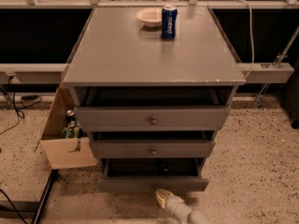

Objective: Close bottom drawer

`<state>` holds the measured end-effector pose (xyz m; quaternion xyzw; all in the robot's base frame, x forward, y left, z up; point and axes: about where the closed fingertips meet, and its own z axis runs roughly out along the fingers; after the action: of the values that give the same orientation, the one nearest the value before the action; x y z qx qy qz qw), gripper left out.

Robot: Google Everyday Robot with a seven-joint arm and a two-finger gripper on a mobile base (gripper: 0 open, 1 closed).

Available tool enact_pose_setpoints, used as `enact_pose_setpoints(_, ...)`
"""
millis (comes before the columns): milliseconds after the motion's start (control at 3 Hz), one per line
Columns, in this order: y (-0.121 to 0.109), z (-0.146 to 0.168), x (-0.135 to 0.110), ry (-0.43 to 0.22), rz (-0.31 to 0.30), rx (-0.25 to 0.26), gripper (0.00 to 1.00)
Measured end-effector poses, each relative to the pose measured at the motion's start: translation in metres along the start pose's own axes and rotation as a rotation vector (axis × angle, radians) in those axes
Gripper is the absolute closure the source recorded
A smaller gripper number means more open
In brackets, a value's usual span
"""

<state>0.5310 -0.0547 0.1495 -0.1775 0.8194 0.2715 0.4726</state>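
Note:
The grey wooden cabinet (154, 55) fills the middle of the camera view, with its three drawers facing me. The bottom drawer (153, 183) is the lowest one and is pulled partly out, its dark inside open to view behind a thin front panel. Its knob is hidden. My gripper (162, 197) shows as a cream tip at the bottom centre, right against the drawer's front panel near its middle, with the grey arm trailing down to the right. The top drawer (152, 119) and the middle drawer (152, 150) also stand slightly out, each with a small round knob.
A blue can (169, 21) and a pale bowl (150, 17) stand at the back of the cabinet top. An open cardboard box (65, 139) with bottles sits on the floor at the cabinet's left. Cables and a black stand leg lie at the lower left on speckled floor.

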Motion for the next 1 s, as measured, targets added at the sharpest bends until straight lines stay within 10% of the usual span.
enact_pose_setpoints(667, -0.025, -0.012, -0.026, -0.152, 0.007, 0.361, 1.00)
enact_pose_setpoints(1000, -0.035, -0.015, -0.035, -0.195, 0.008, 0.455, 1.00)
